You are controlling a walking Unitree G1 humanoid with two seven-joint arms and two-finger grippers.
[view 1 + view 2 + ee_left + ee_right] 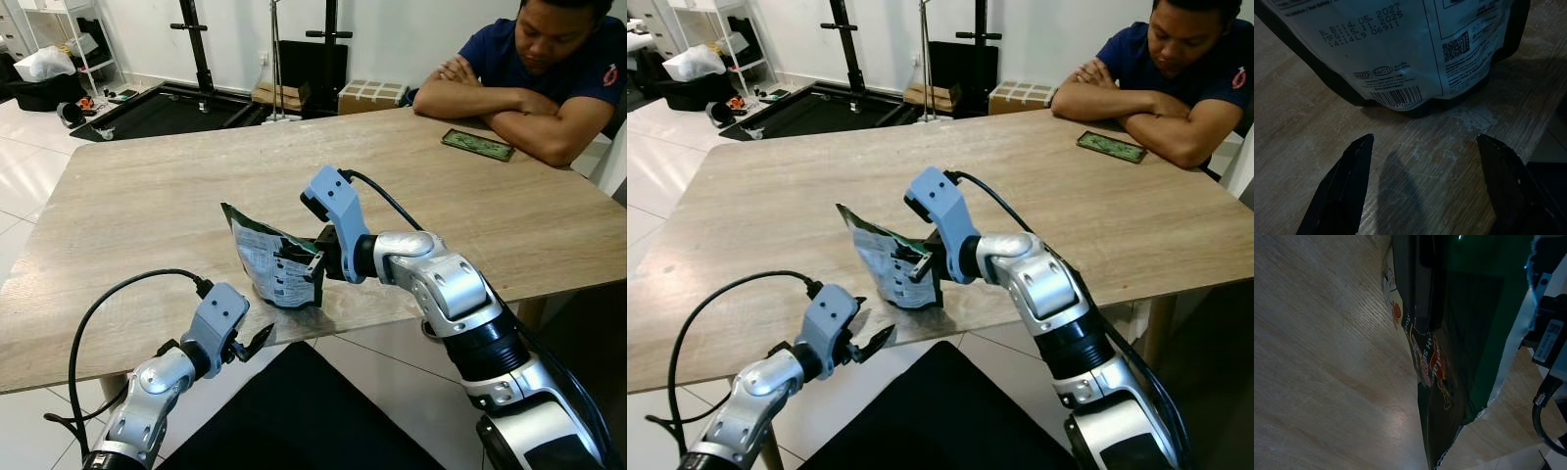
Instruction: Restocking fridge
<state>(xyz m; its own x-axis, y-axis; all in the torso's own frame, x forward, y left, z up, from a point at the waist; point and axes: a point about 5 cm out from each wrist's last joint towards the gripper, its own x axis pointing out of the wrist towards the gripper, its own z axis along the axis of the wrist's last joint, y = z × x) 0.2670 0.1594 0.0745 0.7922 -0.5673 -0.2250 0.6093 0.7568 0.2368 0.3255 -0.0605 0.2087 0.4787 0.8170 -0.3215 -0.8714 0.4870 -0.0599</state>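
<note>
Tabletop (147,196) first: pale wood grain, your two arms reach over its near edge. Your left gripper (252,343) sits low at that near edge, just short of the pouch, fingers spread apart with nothing between them. In the left wrist view both black fingertips (1354,161) hover over bare wood, and the pouch base with its barcode and printed date lines stands just beyond them, not touching.

Pouch (271,262) stands upright near the front edge of the tabletop, roughly in the middle, white printed back panel facing you, dark green edges, top corner tilted toward your left. Its base rests on the wood.

Your right gripper (315,264) comes in from the right side and is clamped on the pouch's right edge, one finger visible against the back panel. Right wrist view shows the dark green front of the pouch pinched edge-on, with wood grain on either side.

Far right, at the back edge of the tabletop, a person (549,69) in a dark blue shirt leans on folded arms. A phone (477,145) lies flat on the tabletop just in front of those arms, well apart from the pouch. Behind the tabletop, cardboard boxes (370,95) sit on the floor by the wall.
</note>
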